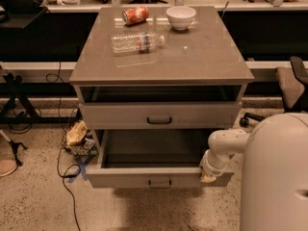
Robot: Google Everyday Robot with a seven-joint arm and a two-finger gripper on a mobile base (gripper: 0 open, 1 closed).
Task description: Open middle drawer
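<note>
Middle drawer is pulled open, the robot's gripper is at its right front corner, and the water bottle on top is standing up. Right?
Not quite. The camera view shows the water bottle lying on its side on the cabinet top. The rest holds: the middle drawer is pulled open, with the gripper at its right front corner.

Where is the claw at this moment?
In the camera view the claw is at lower right, at the right front corner of the pulled-out middle drawer, beside the robot's white body.
</note>
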